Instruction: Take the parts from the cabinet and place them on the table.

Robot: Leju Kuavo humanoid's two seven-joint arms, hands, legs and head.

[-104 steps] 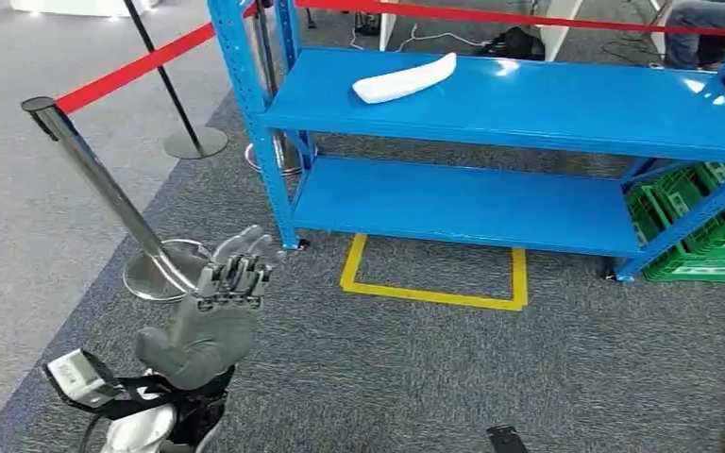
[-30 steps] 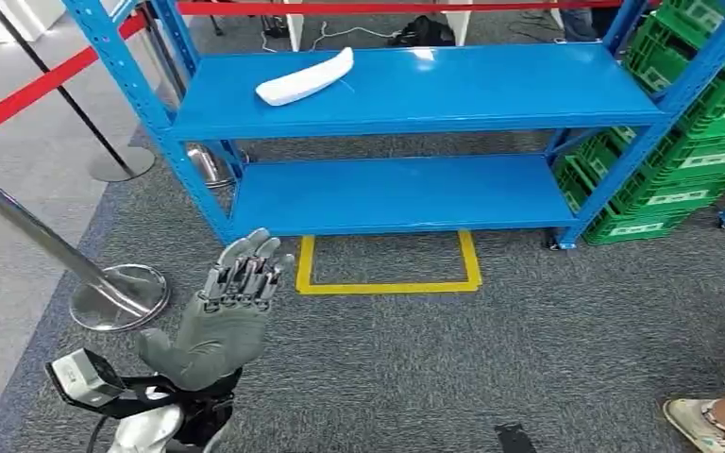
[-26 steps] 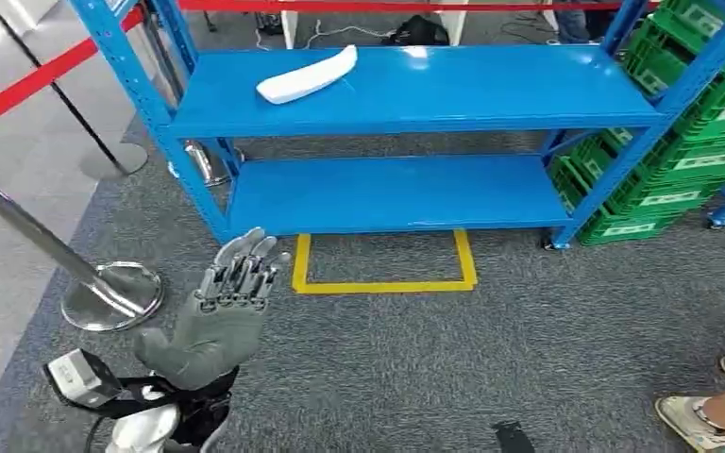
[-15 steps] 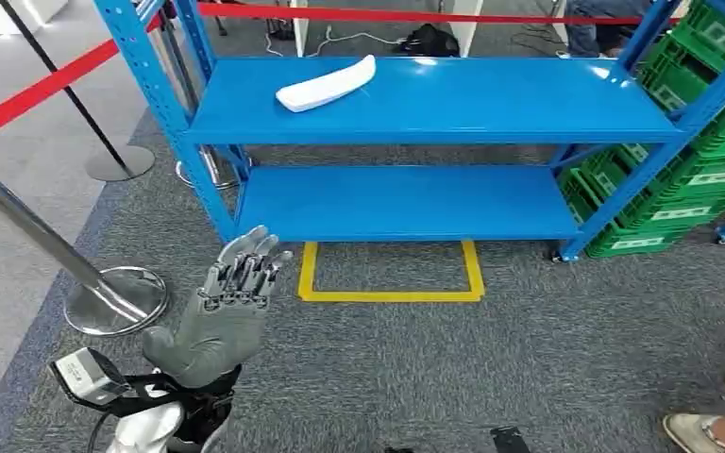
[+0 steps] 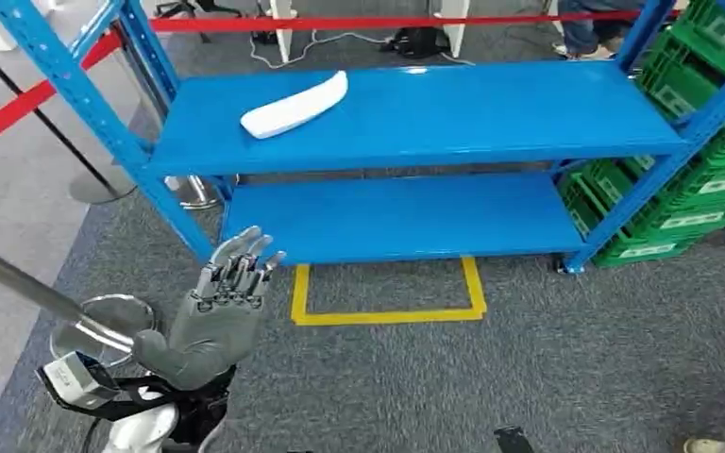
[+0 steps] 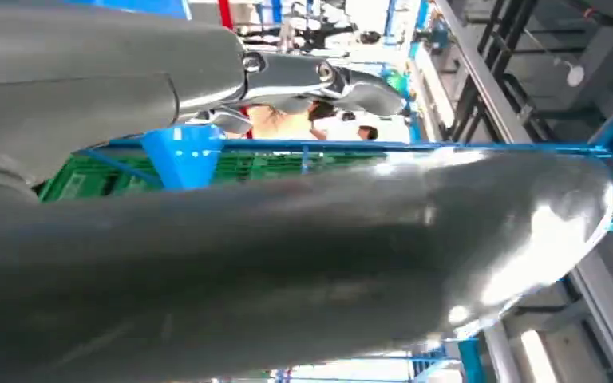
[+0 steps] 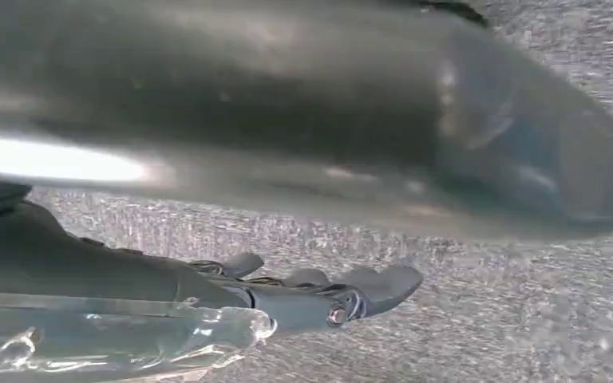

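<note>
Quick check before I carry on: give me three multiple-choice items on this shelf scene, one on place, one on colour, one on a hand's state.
1. The white part lies on:
A. the upper shelf
B. the lower shelf
C. the carpet

2. The floor marking before the rack is:
A. red
B. yellow
C. green

3. The left hand is:
A. holding the part
B. empty, fingers extended
C. resting on a shelf

Answers: 1 A, it rests near the upper shelf's left end. 2 B, yellow tape outlines a square. 3 B, nothing lies in its raised fingers.
</note>
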